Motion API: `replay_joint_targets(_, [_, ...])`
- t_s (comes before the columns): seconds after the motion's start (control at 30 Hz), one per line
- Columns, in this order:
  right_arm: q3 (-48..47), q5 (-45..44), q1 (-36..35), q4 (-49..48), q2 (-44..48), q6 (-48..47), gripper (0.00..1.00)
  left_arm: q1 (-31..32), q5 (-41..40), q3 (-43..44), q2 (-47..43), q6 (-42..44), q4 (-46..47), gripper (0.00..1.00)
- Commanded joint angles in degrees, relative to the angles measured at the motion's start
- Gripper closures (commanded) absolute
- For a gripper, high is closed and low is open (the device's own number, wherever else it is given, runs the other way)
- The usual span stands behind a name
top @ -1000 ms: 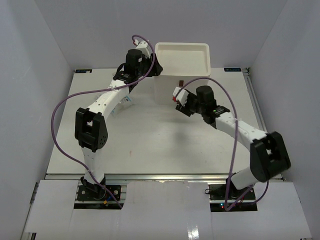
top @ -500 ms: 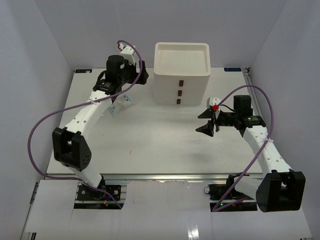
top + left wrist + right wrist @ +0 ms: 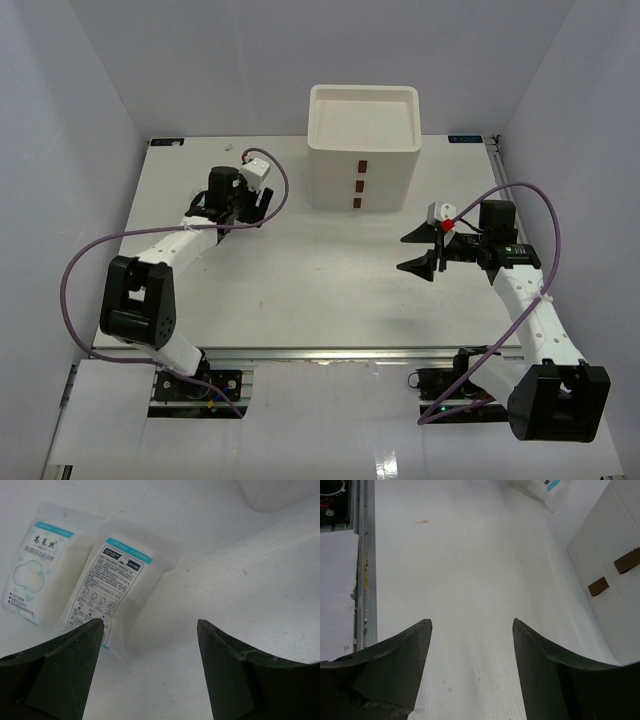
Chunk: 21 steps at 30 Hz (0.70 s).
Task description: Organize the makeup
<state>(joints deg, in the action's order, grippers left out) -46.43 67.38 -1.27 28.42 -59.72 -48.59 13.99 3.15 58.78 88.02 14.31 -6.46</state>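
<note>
The drawer box stands at the far middle of the worktop. Left of it lie the first packet and the second packet, side by side and edges meeting, under the left pincer. The right pincer is right of the box, nearer the front.

Bright even o/h light, soft faint shadows, pics mostly sharp

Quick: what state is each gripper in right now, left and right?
Left gripper: open, holding nothing.
Right gripper: open, holding nothing.
</note>
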Motion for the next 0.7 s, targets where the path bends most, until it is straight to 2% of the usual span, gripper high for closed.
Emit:
replay_joint_targets(0.0, [0.2,2.6,0.6,-0.6,0.9,-1.1,0.28,-0.1,-3.8,4.0,5.2,6.8,3.9,0.15])
replay_joint_targets(0.23, [0.4,3.1,0.8,-0.6,0.7,-1.3,0.28,0.0,-8.1,7.0,12.6,8.9,7.9,0.18])
replay_joint_targets(0.43, [0.4,3.4,2.5,-0.6,0.7,-1.3,0.28,-0.1,-10.5,10.6,17.7,10.6,8.0,0.29])
replay_joint_targets(0.67, [0.5,3.6,3.3,-0.6,0.6,-1.3,0.28,-0.1,-10.4,10.5,21.5,10.0,7.5,0.34])
